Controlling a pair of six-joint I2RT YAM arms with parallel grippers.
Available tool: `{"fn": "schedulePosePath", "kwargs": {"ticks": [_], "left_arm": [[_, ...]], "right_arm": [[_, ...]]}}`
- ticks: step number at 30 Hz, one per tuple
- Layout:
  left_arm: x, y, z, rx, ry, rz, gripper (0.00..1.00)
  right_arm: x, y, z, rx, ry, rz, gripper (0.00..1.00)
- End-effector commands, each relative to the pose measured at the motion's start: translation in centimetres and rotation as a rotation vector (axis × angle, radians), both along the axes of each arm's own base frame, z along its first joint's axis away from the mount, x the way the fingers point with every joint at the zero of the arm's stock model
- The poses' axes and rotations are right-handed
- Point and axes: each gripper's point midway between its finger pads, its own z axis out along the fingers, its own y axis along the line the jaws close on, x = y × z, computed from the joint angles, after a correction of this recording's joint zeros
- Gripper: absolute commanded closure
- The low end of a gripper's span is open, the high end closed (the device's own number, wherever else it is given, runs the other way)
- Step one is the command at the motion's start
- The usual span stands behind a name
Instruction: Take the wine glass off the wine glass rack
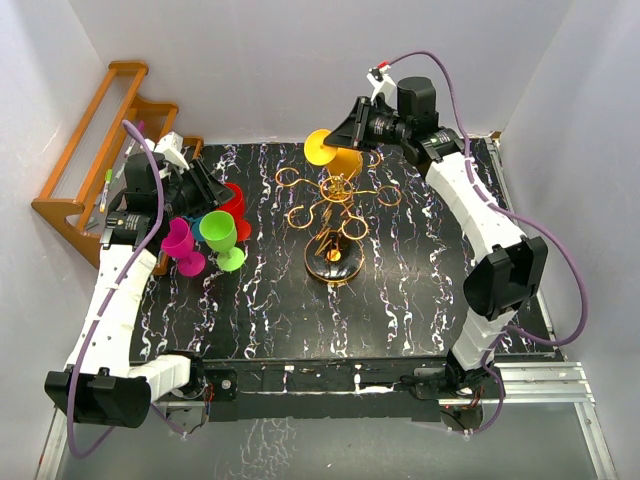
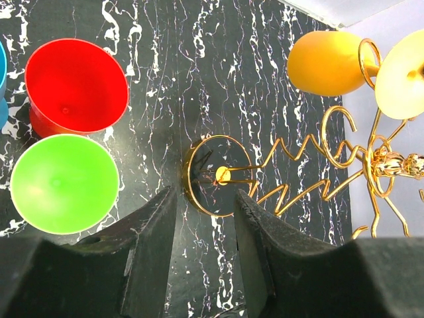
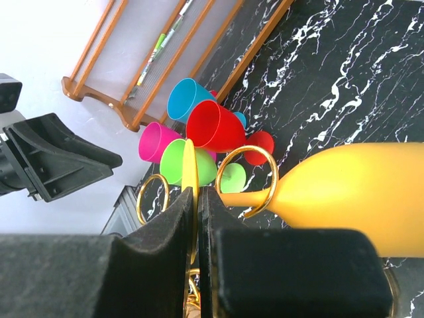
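Top: glass [image 1: 322, 150] hangs on far arm of rack [image 1: 335, 215], R pincer [image 1: 343, 142] at it. L wrist: L pincer [image 2: 205, 195] apart, empty. R wrist: R pincer clamped on glass foot; plastic-looking, prob light, slick, so hold foot/stem.

The picture edge is cutting off the yellow plastic wine glass [image 3: 344, 192]; the right gripper [image 3: 197, 199] is hiding its foot's lower part. A blue plastic cup [image 2: 2, 66] is running off-frame.
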Motion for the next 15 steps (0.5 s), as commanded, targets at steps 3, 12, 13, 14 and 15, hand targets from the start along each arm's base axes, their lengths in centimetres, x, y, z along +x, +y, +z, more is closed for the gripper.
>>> {"fn": "schedulePosePath", "kwargs": {"ticks": [3,12,13,14,15], "left_arm": [[-0.9,-0.1,2.4,-0.009,-0.063,-0.015,0.61],[-1.0,-0.2,2.8,-0.013,-0.069,-0.016,0.61],[-1.0,-0.2,2.8,-0.014,-0.069,-0.016,0.61],[-1.0,-0.2,2.8,-0.014,-0.069,-0.016,0.61],[-1.0,-0.2,2.8,-0.014,-0.068,-0.017,0.61]], "right_arm": [[-1.5,-1.2,5.0,0.061,-0.132,-0.006,0.92],[-2.3,-1.3,4.3,0.063,-0.108,0.022,0.92],[-2.3,-1.2,4.2,0.062,-0.105,0.025,0.92],[-2.3,-1.2,4.1,0.063,-0.100,0.030,0.92],[-2.3,-1.1,3.9,0.062,-0.096,0.034,0.92]]}}
